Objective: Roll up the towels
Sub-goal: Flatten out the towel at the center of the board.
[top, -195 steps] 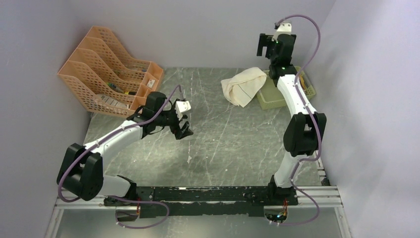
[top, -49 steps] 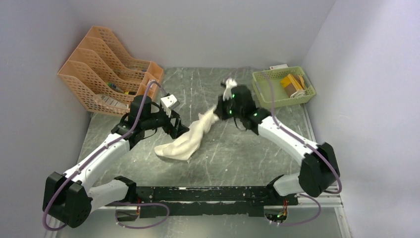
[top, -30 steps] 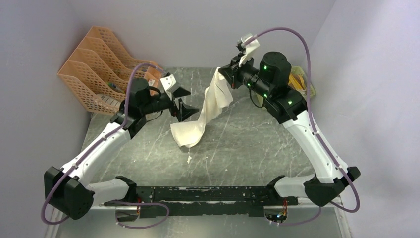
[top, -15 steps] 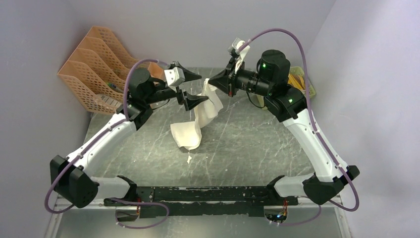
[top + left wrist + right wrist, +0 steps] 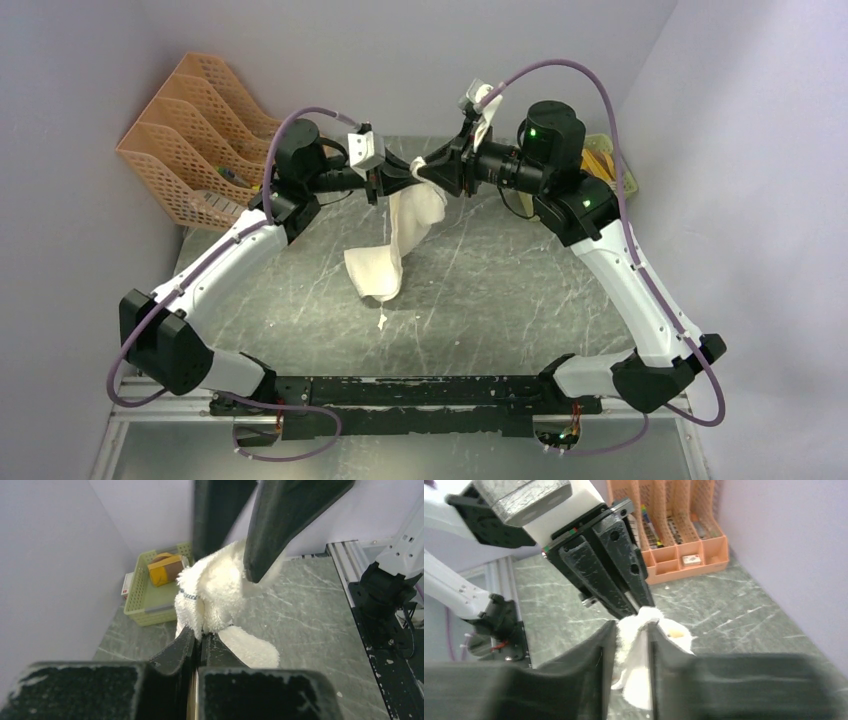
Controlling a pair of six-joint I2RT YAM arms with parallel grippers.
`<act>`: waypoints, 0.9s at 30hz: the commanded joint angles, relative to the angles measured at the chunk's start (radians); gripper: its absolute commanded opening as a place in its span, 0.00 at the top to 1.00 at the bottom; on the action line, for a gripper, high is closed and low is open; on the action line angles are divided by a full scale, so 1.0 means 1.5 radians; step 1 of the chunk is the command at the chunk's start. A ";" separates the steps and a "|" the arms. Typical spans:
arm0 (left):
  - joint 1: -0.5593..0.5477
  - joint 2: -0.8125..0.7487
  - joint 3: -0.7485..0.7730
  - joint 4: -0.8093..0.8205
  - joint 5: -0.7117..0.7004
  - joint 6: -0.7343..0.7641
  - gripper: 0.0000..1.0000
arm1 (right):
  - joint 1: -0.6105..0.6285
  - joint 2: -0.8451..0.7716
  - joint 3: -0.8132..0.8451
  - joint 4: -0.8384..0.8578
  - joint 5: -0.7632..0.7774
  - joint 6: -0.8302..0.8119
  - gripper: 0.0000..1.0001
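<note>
Both pincers meet tip to tip in the air above the 12 o'clock part of the surface [image 5: 500, 290], and the left one has hold of the cream-white towel [image 5: 385, 262] while the right one is letting go. The left pincer [image 5: 398, 180] is closed almost fully. The left wrist view shows a thin fold of the cloth drawn in between its two tips. The right pincer [image 5: 432, 170] is opening just beside that, with cloth still between its fingers. From the left pincer's grip the towel hangs down in a twisted strip. Its lower end lies crumpled on the surface near the centre, slightly to the 9 o'clock side.

The orange file rack [image 5: 200, 150] stands at 10 o'clock against the left wall, its slots tilted back. In the right wrist view one slot holds pens [image 5: 647, 525], and the low front tray holds a small white box [image 5: 692, 559]. What lies in the other slots is too small to tell.

The green basket [image 5: 145, 607] sits at 2 o'clock, largely hidden behind the right arm in the top view. The left wrist view shows a mustard-yellow box-like thing lying inside it, brown along the top. A small white tag [image 5: 128, 583] is at the basket's edge. I cannot tell whether it is inside or just outside.
</note>
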 commanded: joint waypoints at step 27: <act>0.043 -0.039 0.181 -0.166 -0.385 -0.112 0.93 | 0.062 -0.058 -0.332 0.406 0.265 0.154 0.11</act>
